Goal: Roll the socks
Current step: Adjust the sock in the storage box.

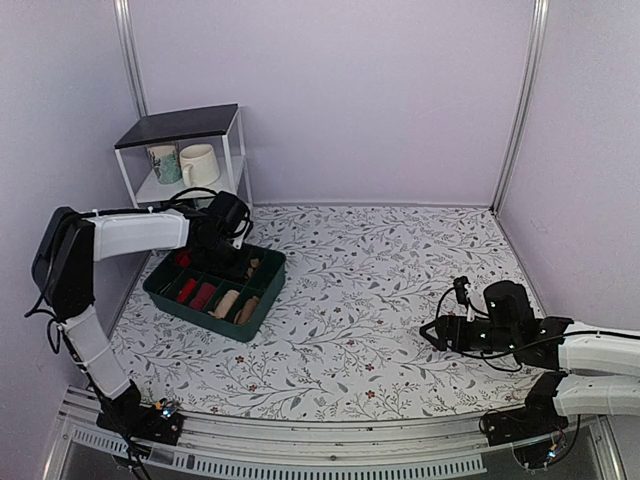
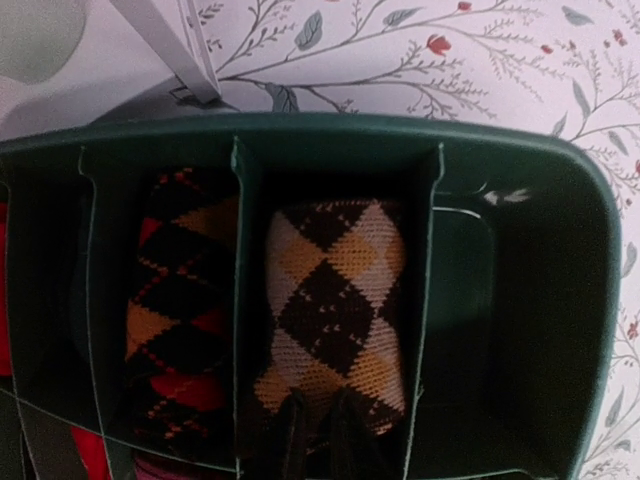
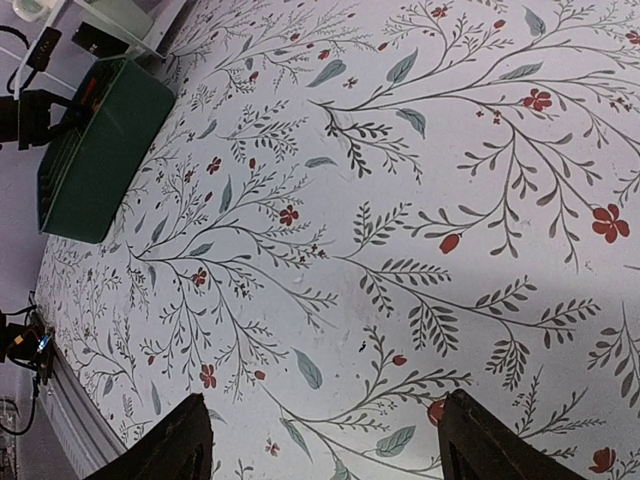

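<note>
Left gripper (image 2: 317,440) is down in the bin (image 2: 590,230), fingertips close together at the near end of the brown sock (image 2: 335,300). Can't tell if they pinch it. Right gripper (image 3: 325,455) has its fingers wide apart, low over the table (image 1: 400,270), well apart from the bin.

Table: floral cloth, walls at the back and both sides, rail along the near edge. Open cloth runs from the bin's right rim to the right gripper.

Bin: dark green, on the left of the table, just beside the shelf (image 1: 180,128). Thin dividers split it into slots.

Brown sock: rolled, argyle in dark brown, orange and tan, filling its slot wall to wall. The slot on its left holds the red-black sock (image 2: 180,310), argyle with orange. The slot on its right is wider and dark. Top view shows a red roll (image 1: 205,295) and a tan roll (image 1: 228,303) in the near row.
</note>
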Robot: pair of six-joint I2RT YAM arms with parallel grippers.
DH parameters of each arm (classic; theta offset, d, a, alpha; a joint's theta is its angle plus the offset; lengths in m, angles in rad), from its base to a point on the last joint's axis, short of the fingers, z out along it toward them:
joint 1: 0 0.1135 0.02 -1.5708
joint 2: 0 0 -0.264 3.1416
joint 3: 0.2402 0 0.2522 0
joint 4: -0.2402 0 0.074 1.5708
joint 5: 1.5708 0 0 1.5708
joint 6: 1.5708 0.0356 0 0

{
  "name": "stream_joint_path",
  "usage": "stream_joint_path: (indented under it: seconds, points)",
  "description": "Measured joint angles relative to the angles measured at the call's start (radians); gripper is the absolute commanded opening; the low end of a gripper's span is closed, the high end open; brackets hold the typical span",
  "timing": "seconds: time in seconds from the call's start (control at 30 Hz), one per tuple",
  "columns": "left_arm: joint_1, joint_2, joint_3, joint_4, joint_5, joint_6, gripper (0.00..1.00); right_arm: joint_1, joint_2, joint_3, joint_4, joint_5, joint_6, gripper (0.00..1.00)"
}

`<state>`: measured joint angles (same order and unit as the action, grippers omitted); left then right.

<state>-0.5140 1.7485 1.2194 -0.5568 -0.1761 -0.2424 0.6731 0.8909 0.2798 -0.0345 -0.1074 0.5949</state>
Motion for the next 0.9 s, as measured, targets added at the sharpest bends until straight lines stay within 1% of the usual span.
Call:
stream_joint_path:
  seconds: [0.13, 0.33, 0.47, 0.5, 0.53, 0.57, 0.6, 0.63, 0.67, 0.8, 0.9]
  points:
    - [-0.001, 0.036, 0.002, -0.024, -0.006, 0.006, 0.11, 0.000, 0.000, -0.006, 0.008, -0.002, 0.006, 0.79]
    - [-0.012, 0.092, 0.031, -0.051, -0.027, 0.013, 0.16, 0.000, -0.002, -0.014, 0.024, -0.004, 0.015, 0.79]
    - [-0.015, 0.093, 0.039, -0.066, -0.048, 0.014, 0.26, 0.000, -0.010, -0.032, 0.027, -0.004, 0.019, 0.79]
    - [-0.015, 0.093, 0.041, -0.069, -0.055, 0.015, 0.32, 0.000, -0.013, -0.034, 0.027, -0.004, 0.019, 0.79]
    - [-0.016, 0.092, 0.042, -0.071, -0.062, 0.014, 0.41, 0.000, -0.016, -0.035, 0.028, -0.004, 0.019, 0.79]
    - [-0.016, 0.089, 0.042, -0.072, -0.066, 0.019, 0.55, 0.000, -0.019, -0.036, 0.028, -0.004, 0.019, 0.79]
    - [-0.018, 0.082, 0.042, -0.071, -0.063, 0.016, 0.78, 0.000, -0.021, -0.036, 0.028, -0.004, 0.019, 0.79]
    - [-0.023, 0.070, 0.042, -0.070, -0.068, 0.016, 0.97, 0.000, -0.021, -0.036, 0.029, -0.003, 0.019, 0.79]
    - [-0.025, 0.056, 0.042, -0.068, -0.072, 0.025, 0.99, 0.000, -0.021, -0.036, 0.030, -0.004, 0.019, 0.79]
    - [-0.027, -0.032, 0.048, -0.047, -0.102, 0.029, 0.99, 0.000, -0.019, -0.036, 0.033, -0.004, 0.017, 0.80]
    - [-0.028, -0.080, 0.064, -0.019, -0.102, 0.032, 0.99, 0.000, -0.018, -0.029, 0.030, -0.003, 0.009, 0.86]
